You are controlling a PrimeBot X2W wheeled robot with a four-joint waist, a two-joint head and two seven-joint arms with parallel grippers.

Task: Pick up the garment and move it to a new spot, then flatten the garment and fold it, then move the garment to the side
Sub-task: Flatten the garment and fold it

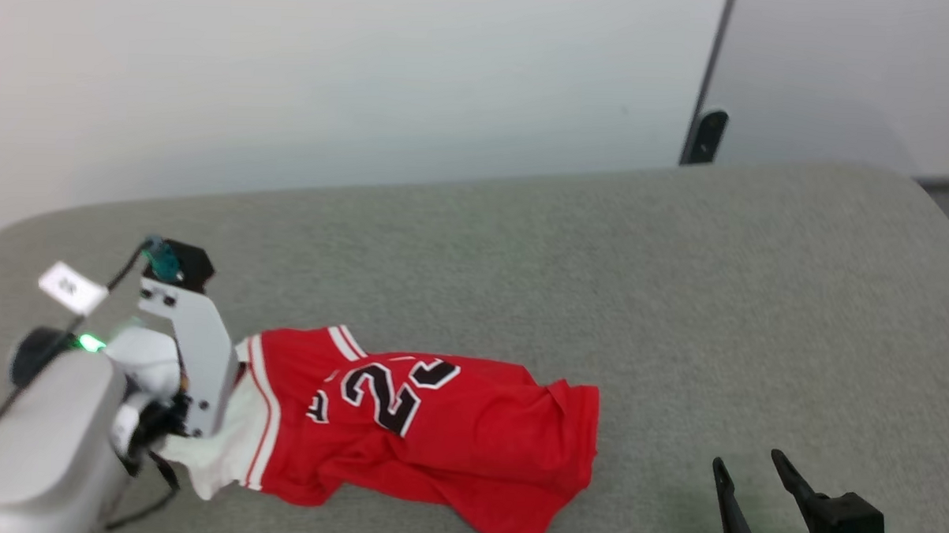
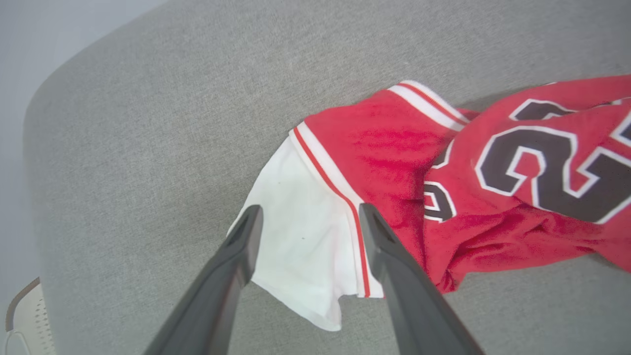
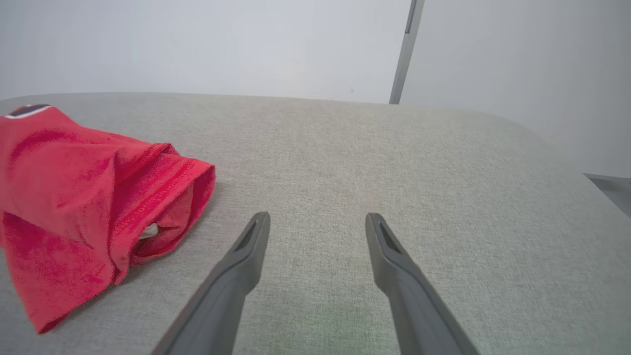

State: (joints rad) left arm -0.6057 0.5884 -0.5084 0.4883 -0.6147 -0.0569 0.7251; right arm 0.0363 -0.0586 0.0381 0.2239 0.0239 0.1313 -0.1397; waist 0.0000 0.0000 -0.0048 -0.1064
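The garment (image 1: pixel 421 438) is a red jersey with a white sleeve, striped trim and black numbers. It lies crumpled on the grey padded table (image 1: pixel 600 287), left of centre. Over its white sleeve (image 2: pixel 300 241) my left gripper (image 2: pixel 308 219) stands open, a finger on either side and nothing gripped. From the head view the left wrist (image 1: pixel 179 351) covers that sleeve end. My right gripper (image 1: pixel 748 465) is open at the lower right, above bare table, well right of the garment's red hem (image 3: pixel 162 197).
A pale wall rises behind the table's far edge, with a dark post (image 1: pixel 704 136) at the back right. Rounded table corners show at the far left and far right. Bare grey surface stretches right of and behind the garment.
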